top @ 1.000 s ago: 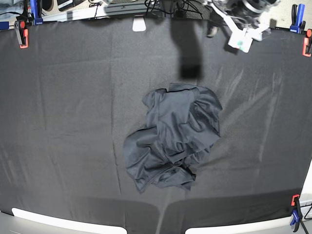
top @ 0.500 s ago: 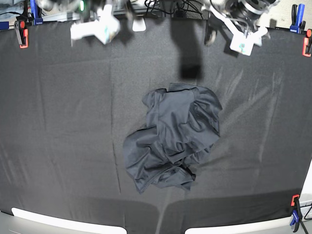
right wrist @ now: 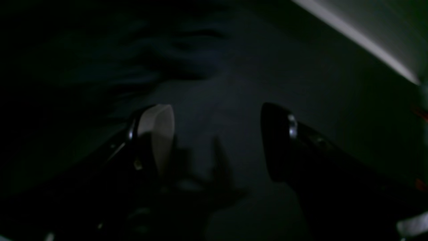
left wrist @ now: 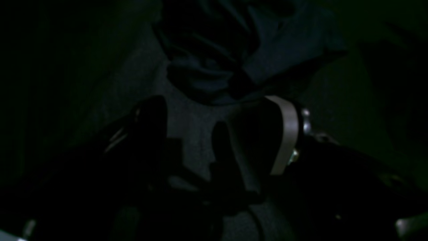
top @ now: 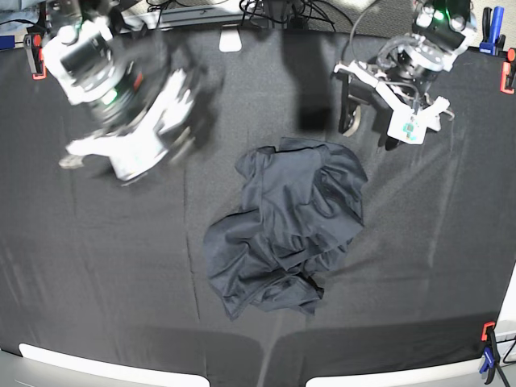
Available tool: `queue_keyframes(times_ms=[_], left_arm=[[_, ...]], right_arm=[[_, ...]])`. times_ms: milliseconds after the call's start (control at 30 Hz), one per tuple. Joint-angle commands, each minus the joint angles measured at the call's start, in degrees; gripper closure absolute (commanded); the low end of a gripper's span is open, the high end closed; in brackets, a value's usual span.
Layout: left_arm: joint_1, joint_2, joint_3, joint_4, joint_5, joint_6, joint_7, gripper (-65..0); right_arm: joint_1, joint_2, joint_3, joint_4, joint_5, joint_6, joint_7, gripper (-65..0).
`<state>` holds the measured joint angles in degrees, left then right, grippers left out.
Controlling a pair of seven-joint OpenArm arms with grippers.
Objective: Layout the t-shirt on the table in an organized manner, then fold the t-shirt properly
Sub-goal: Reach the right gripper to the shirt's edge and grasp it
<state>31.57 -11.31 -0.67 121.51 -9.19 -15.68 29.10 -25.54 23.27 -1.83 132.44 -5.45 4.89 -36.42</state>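
The dark slate-grey t-shirt lies crumpled in a heap at the middle of the black-clothed table. My left gripper hangs open over the cloth just beyond the shirt's far right edge. In the dim left wrist view its jaws stand apart with the shirt's folds right ahead. My right gripper is motion-blurred at the far left, well away from the shirt. In the right wrist view it is open and empty, with the shirt at the upper left.
Red and blue clamps hold the cloth at the far left, far right and near right corners. A white tab sits at the far edge. White strips line the front edge.
Both arms have moved out from the far edge over the table. The right arm swung in fast on the left, and the left gripper moved close to the shirt's far right edge. The shirt has not moved.
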Motion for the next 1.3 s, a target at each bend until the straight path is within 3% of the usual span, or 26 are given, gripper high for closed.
queue_keyframes(times_ms=[0, 67, 100, 200, 267, 300, 500, 667, 733, 800, 967, 1100, 1267], left_arm=[[-0.1, -0.2, 0.0, 1.2, -0.3, -0.2, -1.3, -40.6], [-0.1, -0.2, 0.0, 1.2, -0.3, -0.2, -1.3, -40.6], [-0.1, -0.2, 0.0, 1.2, -0.3, -0.2, -1.3, -40.6], [-0.1, -0.2, 0.0, 1.2, -0.3, -0.2, -1.3, -40.6], [-0.1, -0.2, 0.0, 1.2, -0.3, -0.2, -1.2, -40.6], [-0.1, -0.2, 0.0, 1.2, -0.3, -0.2, -1.2, -40.6], [-0.1, -0.2, 0.0, 1.2, -0.3, -0.2, -1.3, -40.6], [-0.1, -0.2, 0.0, 1.2, -0.3, -0.2, -1.3, -40.6], [-0.1, -0.2, 0.0, 1.2, -0.3, -0.2, -1.3, -40.6], [-0.1, -0.2, 0.0, 1.2, -0.3, -0.2, -1.3, -40.6], [-0.1, -0.2, 0.0, 1.2, -0.3, -0.2, -1.3, -40.6], [-0.1, -0.2, 0.0, 1.2, -0.3, -0.2, -1.3, -40.6], [-0.1, -0.2, 0.0, 1.2, -0.3, -0.2, -2.5, -40.6]], right_arm=[[0.5, -0.2, 0.4, 1.0, -3.7, -3.7, 1.3, -39.3], [1.1, -1.9, 0.4, 1.0, -8.8, -8.2, 1.1, -39.3], [1.6, -3.0, 0.4, 1.0, -9.4, -8.8, 1.1, -39.3], [2.9, -6.3, 0.3, 1.0, -5.3, -8.8, 1.2, -39.3], [3.2, -7.8, 0.3, 1.0, 0.8, -6.5, 1.3, -39.3], [3.1, -8.4, 0.4, 1.0, 4.1, -3.5, 1.4, -39.3], [3.7, -9.2, 0.4, 1.0, 22.3, 21.5, 1.8, -39.2], [4.9, -9.2, 0.4, 1.0, 34.8, 34.0, -3.4, -39.2], [4.9, -9.2, 0.4, 1.0, 35.5, 34.5, -3.5, -39.2], [4.9, -9.3, 0.4, 1.0, 31.4, 34.2, -2.1, -39.2], [4.9, -10.3, 0.4, 0.5, 20.3, 27.8, 0.4, -39.2], [4.9, -11.1, 0.4, -4.2, 20.5, 26.7, 1.7, -39.2], [8.3, -11.4, 0.2, -18.2, 20.4, 26.8, 6.6, -39.2]])
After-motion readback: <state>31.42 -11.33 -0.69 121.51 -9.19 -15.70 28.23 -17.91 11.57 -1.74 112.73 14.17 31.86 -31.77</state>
